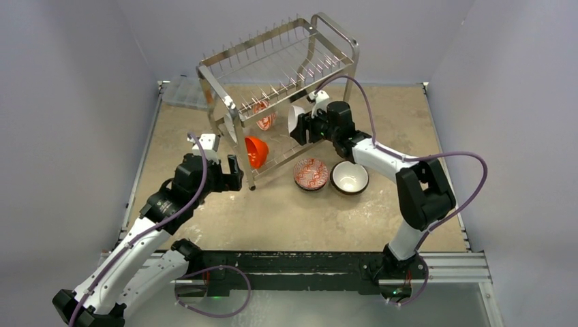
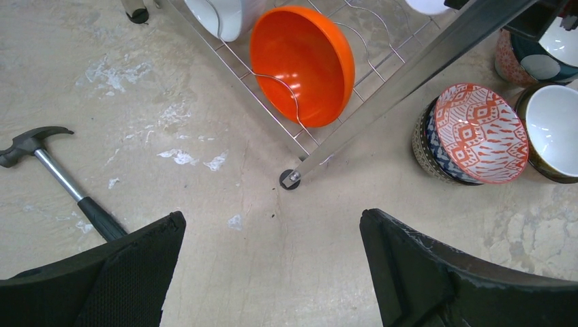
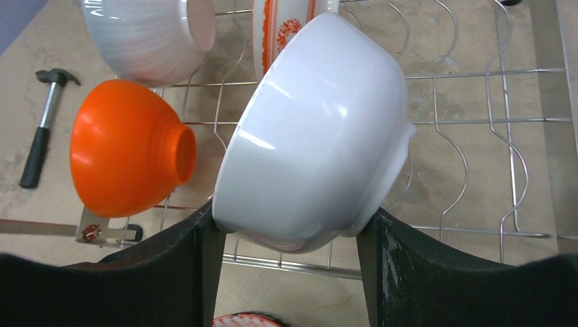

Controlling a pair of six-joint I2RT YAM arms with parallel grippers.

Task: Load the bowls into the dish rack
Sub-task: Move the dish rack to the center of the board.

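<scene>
The steel wire dish rack (image 1: 272, 65) stands at the back middle. On its lower tier stand an orange bowl (image 1: 255, 151), a red floral bowl (image 1: 264, 116) and a white bowl (image 3: 146, 34). My right gripper (image 1: 303, 126) is shut on another white bowl (image 3: 320, 136) and holds it tilted over the lower tier's wires, right of the orange bowl (image 3: 129, 157). My left gripper (image 2: 272, 225) is open and empty above the table, just left of the rack's front-left foot (image 2: 290, 179). A red-patterned bowl stack (image 1: 311, 174) and a dark-sided white bowl (image 1: 350, 178) sit on the table.
A hammer (image 2: 61, 177) lies on the table left of the rack. A clear plastic box (image 1: 184, 92) sits at the back left corner. A teal-patterned bowl (image 2: 538, 54) sits behind the loose bowls. Grey walls close in both sides.
</scene>
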